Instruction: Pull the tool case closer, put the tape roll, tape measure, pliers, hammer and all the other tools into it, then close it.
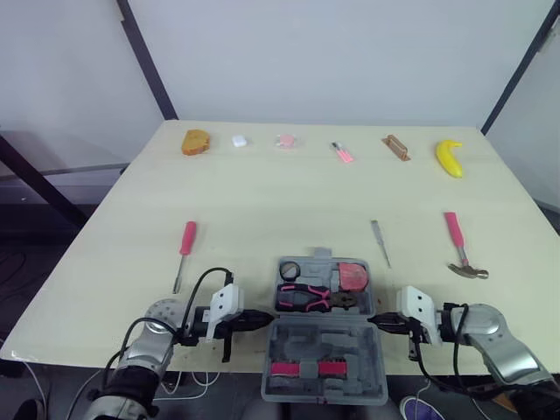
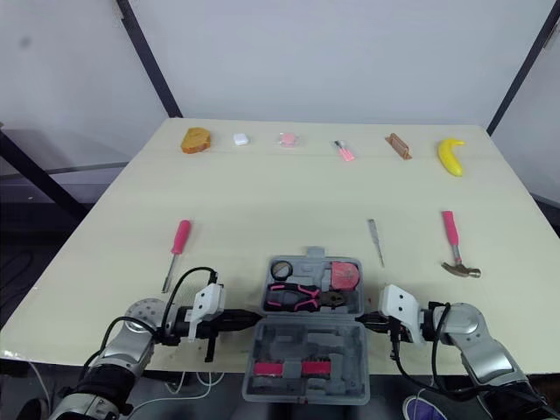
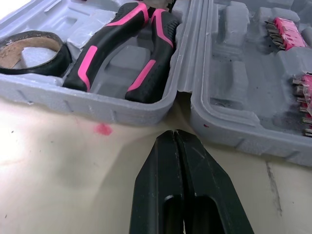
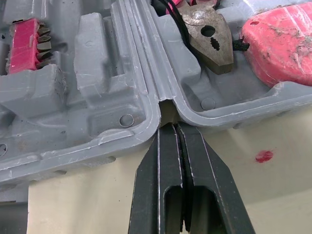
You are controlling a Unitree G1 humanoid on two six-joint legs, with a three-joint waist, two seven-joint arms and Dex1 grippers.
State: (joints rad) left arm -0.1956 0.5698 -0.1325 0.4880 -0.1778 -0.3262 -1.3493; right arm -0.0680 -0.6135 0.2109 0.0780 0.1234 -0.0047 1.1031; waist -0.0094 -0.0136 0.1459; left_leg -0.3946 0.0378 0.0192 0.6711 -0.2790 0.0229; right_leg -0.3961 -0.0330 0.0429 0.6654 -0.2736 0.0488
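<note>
Nearest, at the near edge of the pale wooden surface (image 1: 262, 201): open grey moulded-plastic tool case (image 1: 302, 346), lid half toward the robot and apparently overhanging that edge

Left gripper (image 1: 265, 320) and right gripper (image 1: 376, 322) are placed at opposite ends of the hinge. The fingers (image 3: 180, 161) of each are pressed shut and hold nothing, tips at the hinge notch

Risks, as judged: closed tips could slip out of the shallow notch under load. An uneven push from the two sides could skew the case or tip the overhanging lid off the edge. If the lid is shut now, the pink-handled hammer (image 1: 462, 249), pink-handled screwdriver (image 1: 184, 249) and thin metal tool (image 1: 380, 242), all lying well apart from the case, would be left out

Case appearance: recessed grey tray holding black tape roll (image 1: 290, 269), pink-and-black pliers (image 1: 315, 298) and pink tape measure (image 1: 353, 276). Pink bit strips are clipped in the lid, and several recesses are unfilled
</note>
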